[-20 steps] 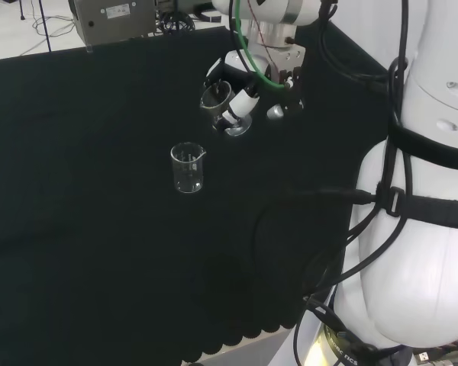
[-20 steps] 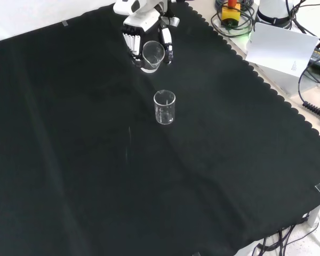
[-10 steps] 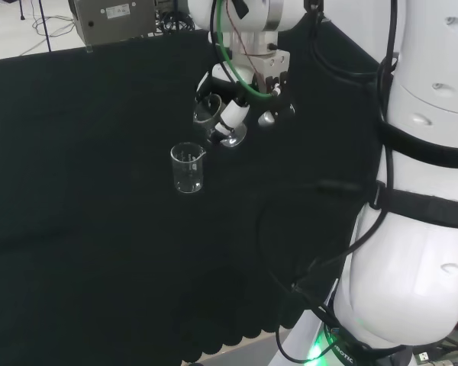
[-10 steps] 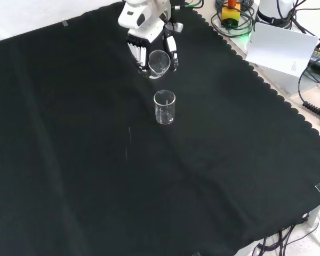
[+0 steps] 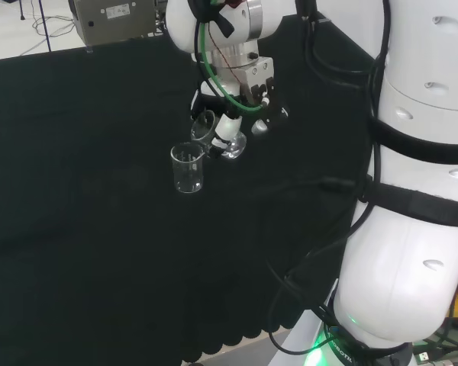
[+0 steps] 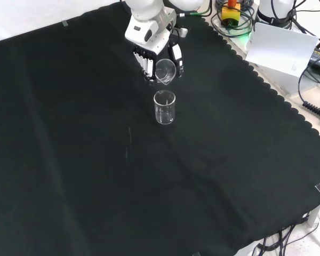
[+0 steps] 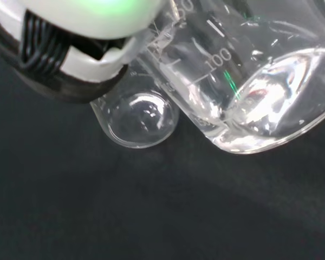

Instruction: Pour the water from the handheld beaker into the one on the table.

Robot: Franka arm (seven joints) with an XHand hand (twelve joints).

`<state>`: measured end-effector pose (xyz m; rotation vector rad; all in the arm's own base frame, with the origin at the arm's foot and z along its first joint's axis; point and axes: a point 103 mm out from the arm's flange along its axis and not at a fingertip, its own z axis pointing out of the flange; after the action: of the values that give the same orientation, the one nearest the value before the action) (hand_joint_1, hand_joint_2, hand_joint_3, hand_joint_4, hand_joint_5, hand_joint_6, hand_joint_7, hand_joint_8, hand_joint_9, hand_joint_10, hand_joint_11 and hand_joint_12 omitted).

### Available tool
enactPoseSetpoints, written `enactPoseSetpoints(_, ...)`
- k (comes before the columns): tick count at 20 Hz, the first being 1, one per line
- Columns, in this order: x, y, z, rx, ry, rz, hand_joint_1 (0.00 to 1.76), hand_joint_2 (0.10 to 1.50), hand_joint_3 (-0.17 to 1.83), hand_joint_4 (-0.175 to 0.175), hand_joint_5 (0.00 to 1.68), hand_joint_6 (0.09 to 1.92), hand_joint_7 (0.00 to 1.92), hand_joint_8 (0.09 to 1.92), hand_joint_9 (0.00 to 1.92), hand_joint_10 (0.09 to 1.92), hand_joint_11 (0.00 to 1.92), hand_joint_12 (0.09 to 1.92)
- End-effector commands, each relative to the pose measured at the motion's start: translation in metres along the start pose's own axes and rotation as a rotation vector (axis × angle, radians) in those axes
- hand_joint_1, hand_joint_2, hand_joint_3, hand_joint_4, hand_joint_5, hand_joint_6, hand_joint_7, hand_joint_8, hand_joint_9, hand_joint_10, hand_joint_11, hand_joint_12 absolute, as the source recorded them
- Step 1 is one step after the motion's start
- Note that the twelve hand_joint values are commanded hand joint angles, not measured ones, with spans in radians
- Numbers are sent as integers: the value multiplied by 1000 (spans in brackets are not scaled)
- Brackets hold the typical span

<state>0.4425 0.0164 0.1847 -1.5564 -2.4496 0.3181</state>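
Hand tilts a held beaker toward the one standing on the cloth.

Head view: the hand (image 5: 230,126), fingers curled round the held beaker (image 5: 204,126), is just right of the table beaker (image 5: 188,168). Front view: held beaker (image 6: 165,70) tipped just beyond the upright one (image 6: 164,107). Wrist view: both beakers close together (image 7: 244,81) (image 7: 136,116).

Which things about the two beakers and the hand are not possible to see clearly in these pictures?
- Water level in the held beaker: clear glass, too small in the head and front views; the wrist view shows only glare.
- Contents of the table beaker: transparent in every view.
- Whether water is flowing yet: no stream is discernible.
- The hand's palm: the held beaker covers it in the front view.
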Motion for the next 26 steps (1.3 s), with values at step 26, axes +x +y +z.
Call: enactPoseSetpoints(26, 4, 12, -5, 135, -219, 61, 1154, 659, 659, 84, 1281, 662, 1746, 87, 1776, 87, 1528, 573)
